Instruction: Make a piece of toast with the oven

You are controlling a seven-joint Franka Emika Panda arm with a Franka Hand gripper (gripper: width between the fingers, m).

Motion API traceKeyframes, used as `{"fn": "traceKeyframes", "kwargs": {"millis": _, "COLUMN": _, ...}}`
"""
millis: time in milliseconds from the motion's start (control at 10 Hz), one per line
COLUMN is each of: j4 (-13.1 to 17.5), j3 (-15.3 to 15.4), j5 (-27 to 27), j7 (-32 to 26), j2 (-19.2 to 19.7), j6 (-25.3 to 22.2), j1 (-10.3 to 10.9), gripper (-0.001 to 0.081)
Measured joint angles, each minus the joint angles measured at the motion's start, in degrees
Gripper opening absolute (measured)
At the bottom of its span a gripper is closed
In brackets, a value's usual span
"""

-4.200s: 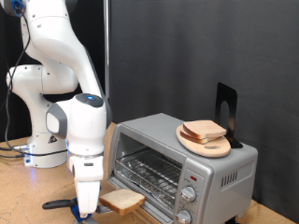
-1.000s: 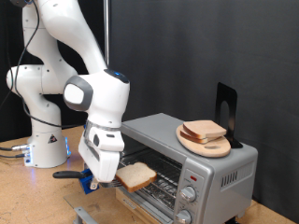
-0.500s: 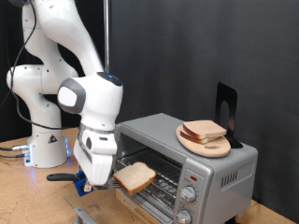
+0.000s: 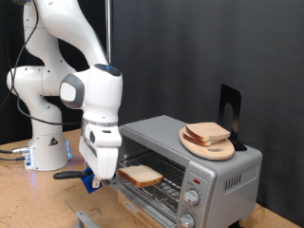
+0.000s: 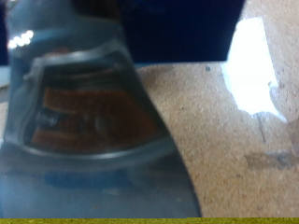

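Since half a second ago my gripper (image 4: 104, 175) has levelled the piece of toast (image 4: 141, 175), resting flat on the spatula, long axis pointing into the oven (image 4: 195, 157) mouth

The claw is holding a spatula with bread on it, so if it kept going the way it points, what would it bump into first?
Probably the boxy silver toaster oven. The claw points toward the exterior view's right, holding a spatula that carries the pale square bread slice at the oven's open front, above its wire rack. The bread would likely get there first, though depth is unclear.
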Motion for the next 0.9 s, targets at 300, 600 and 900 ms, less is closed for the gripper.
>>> {"fn": "traceKeyframes", "kwargs": {"millis": 300, "j4": -1.1, "j3": 2.2, "j5": -0.6, "j7": 4.3, "j2": -1.1, "j6": -0.4, "j1": 1.2, "gripper": 0.0491}}
{"fn": "traceKeyframes", "kwargs": {"millis": 600, "j4": -1.4, "j3": 4.9, "j5": -2.6, "j7": 11.6, "j2": -1.0, "j6": -1.7, "j1": 2.7, "gripper": 0.0491}}
{"fn": "traceKeyframes", "kwargs": {"millis": 900, "j4": -1.7, "j3": 6.1, "j5": -2.3, "j7": 12.7, "j2": -0.8, "j6": -1.5, "j1": 3.1, "gripper": 0.0491}}
